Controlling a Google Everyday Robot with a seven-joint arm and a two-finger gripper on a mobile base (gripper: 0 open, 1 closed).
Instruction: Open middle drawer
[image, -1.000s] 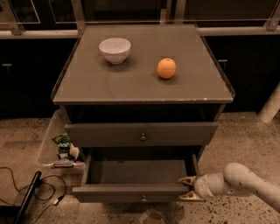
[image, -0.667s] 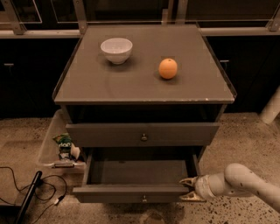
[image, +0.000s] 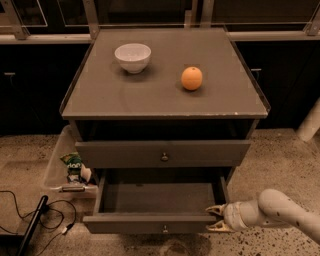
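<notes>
Already, the middle drawer (image: 150, 224) is standing well out of the grey cabinet (image: 165, 102). Its bare inside is lying open to the camera and its small brass knob (image: 164, 229) is showing at the centre of the front. The robot's gripper (image: 216, 219) is waiting at the right end of that front, low and to the right of the cabinet, with its two fingers spread apart and clasping nothing. One tip is sitting just behind the front panel and the other just ahead of it. Whether either is touching the panel is not clear.

That position away from the knob is suggesting, as a judgement only, that the white arm (image: 282, 212) is working the drawer by its edge from the side, where the reach is easier. The task is looking all but done.

The drawer above (image: 200, 152) is staying close in under the overhanging top, so it is not blocking the view into the open one. Any lowest drawer is hiding beneath the extended front. On the top, a white bowl (image: 132, 56) and an orange (image: 192, 78) are resting well apart and well back from the front edge, clear of the drawer's travel. A clear bin (image: 56, 165) is sitting on the floor beside the cabinet's left flank.
</notes>
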